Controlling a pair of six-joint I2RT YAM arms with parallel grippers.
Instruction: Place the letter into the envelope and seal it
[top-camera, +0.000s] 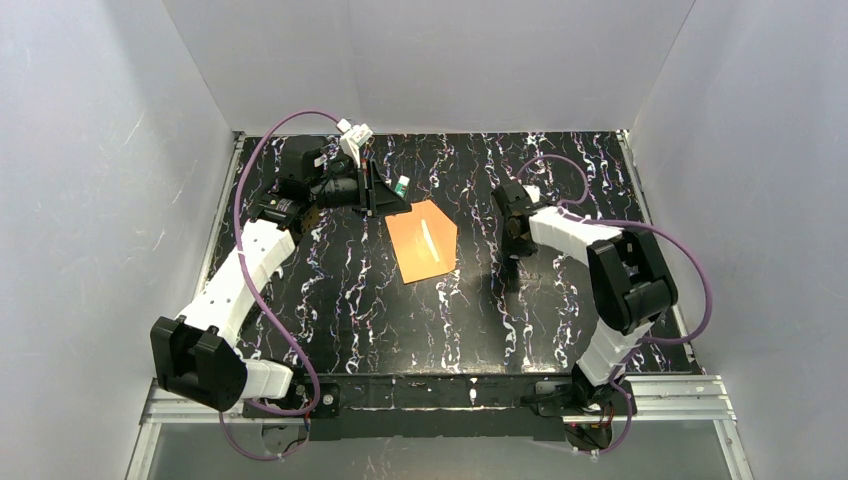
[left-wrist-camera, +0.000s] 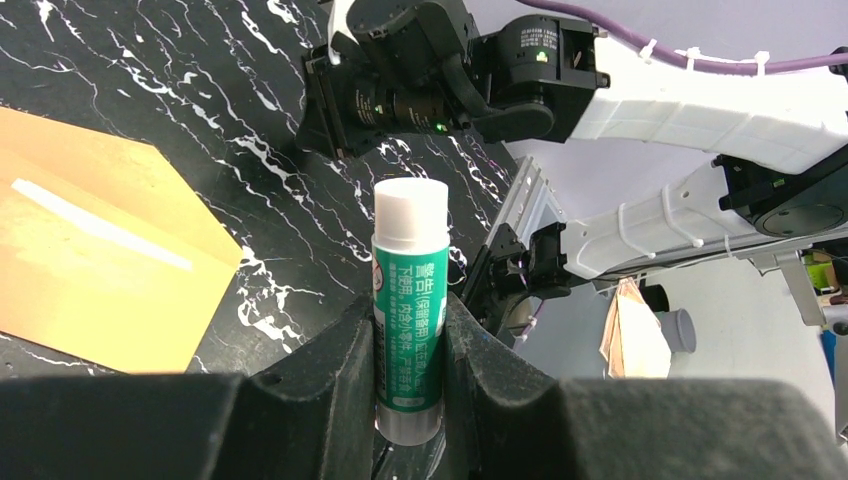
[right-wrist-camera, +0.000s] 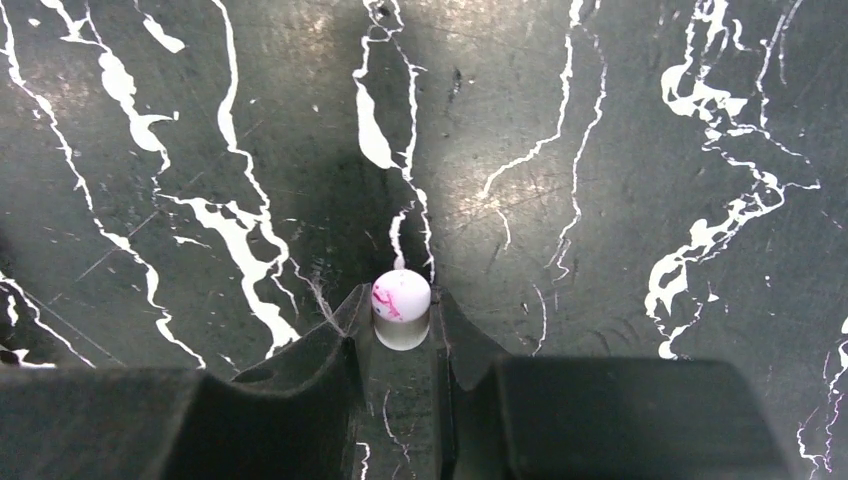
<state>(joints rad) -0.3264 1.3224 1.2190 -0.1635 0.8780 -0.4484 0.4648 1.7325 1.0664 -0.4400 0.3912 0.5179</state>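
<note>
The orange envelope (top-camera: 424, 240) lies flat mid-table with its flap open and the pale strip (top-camera: 427, 237) facing up. It also shows in the left wrist view (left-wrist-camera: 90, 270). The letter is not in view. My left gripper (top-camera: 390, 192) hovers just left of the envelope's far corner, shut on a green glue stick (left-wrist-camera: 410, 300) with a white top; its jaws (left-wrist-camera: 410, 345) clamp the tube's lower half. My right gripper (top-camera: 513, 248) is right of the envelope, low over the table, shut (right-wrist-camera: 402, 325) on a small white cap-like piece (right-wrist-camera: 401, 300) with pink marks.
The black marbled table (top-camera: 560, 300) is walled by white panels on three sides. The right arm's wrist (left-wrist-camera: 430, 70) stands across from the left gripper. Purple cables loop over both arms.
</note>
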